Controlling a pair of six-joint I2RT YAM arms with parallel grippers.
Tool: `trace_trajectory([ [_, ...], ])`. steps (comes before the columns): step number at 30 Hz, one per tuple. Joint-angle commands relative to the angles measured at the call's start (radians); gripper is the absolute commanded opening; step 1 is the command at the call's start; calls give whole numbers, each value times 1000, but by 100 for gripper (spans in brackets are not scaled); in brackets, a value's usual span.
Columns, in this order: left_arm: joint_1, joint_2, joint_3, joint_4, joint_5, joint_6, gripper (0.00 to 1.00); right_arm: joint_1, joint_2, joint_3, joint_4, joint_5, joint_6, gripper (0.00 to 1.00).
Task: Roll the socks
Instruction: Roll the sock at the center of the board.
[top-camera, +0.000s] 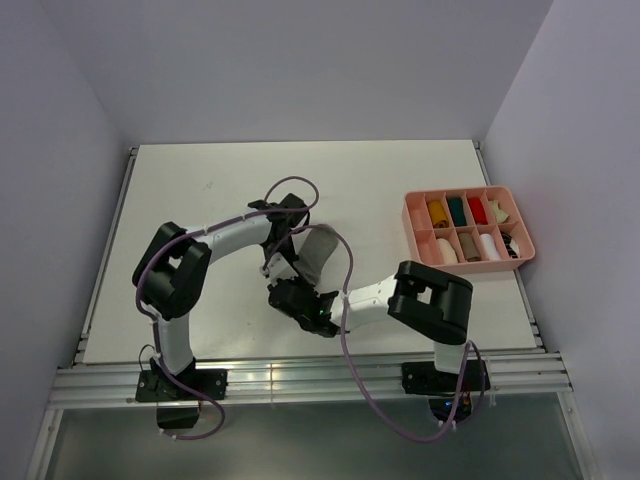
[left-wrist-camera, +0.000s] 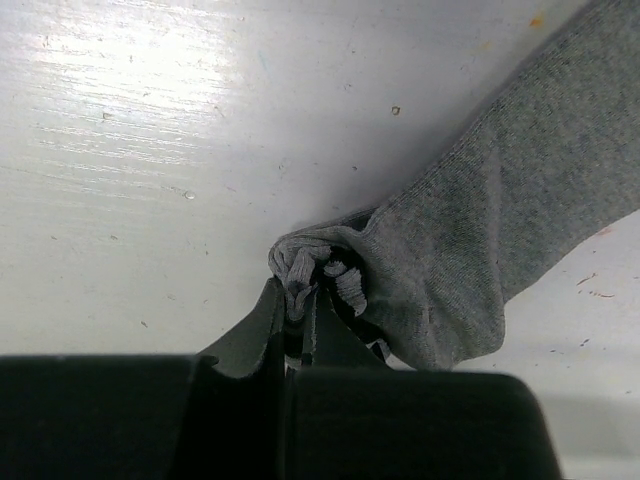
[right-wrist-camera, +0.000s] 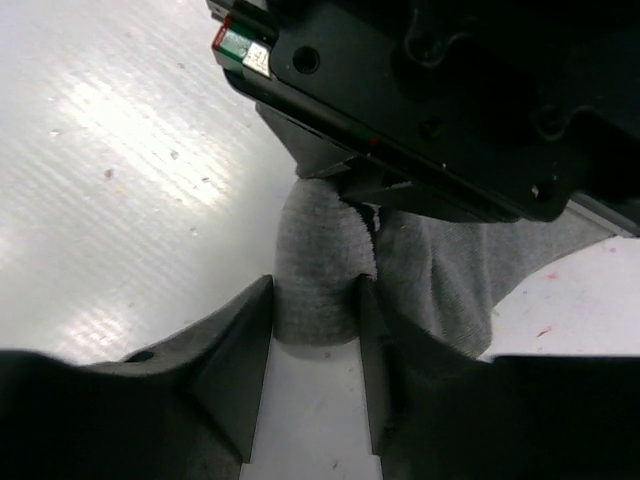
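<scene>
Progress on the grey sock (top-camera: 322, 252) looks early to me. It lies near the middle of the top view, mostly flat on the table (top-camera: 200, 200), with only one end bunched. My left gripper (left-wrist-camera: 300, 322) is clamped tight on that bunched cuff, at lower centre of its wrist view. The rest of the sock runs off to the upper right of that frame. My right gripper (right-wrist-camera: 315, 290) sits just below the left one in the top view. Its jaws stand partly apart with a rounded fold of the same sock between them, the fabric touching both fingers. I cannot tell whether they pinch it or only bracket it.

By my judgement the roll is barely started: a first fold exists, and the whole length is left to wind up and put away.

At the right of the top view sits a pink tray (top-camera: 409, 228) with eight compartments in two rows. The upper row, left to right, holds a mustard roll (top-camera: 437, 212), a teal roll (top-camera: 457, 208), a red roll (top-camera: 477, 208) and a cream roll (top-camera: 497, 212). The lower row starts with a second cream roll (top-camera: 447, 250), then a compartment I cannot read, then a white roll (top-camera: 489, 245) and a dark striped thing (top-camera: 510, 245) at far right. The mustard and teal rolls may be socks already finished, but at this size I cannot be sure.
</scene>
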Motion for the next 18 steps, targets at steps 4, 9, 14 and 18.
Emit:
trace_trajectory([
  [4,-11,31,-83,19,65,22,0,20,97,68,-61,38,-14,15],
  [9,-6,-84,-142,100,66,-6,18,12,46,10,-49,-58,19,0],
  [14,27,-230,-226,169,53,-40,46,-37,-71,-58,-5,-314,74,0],
  [18,81,-359,-319,249,54,-95,62,-139,-122,-78,10,-576,143,0],
])
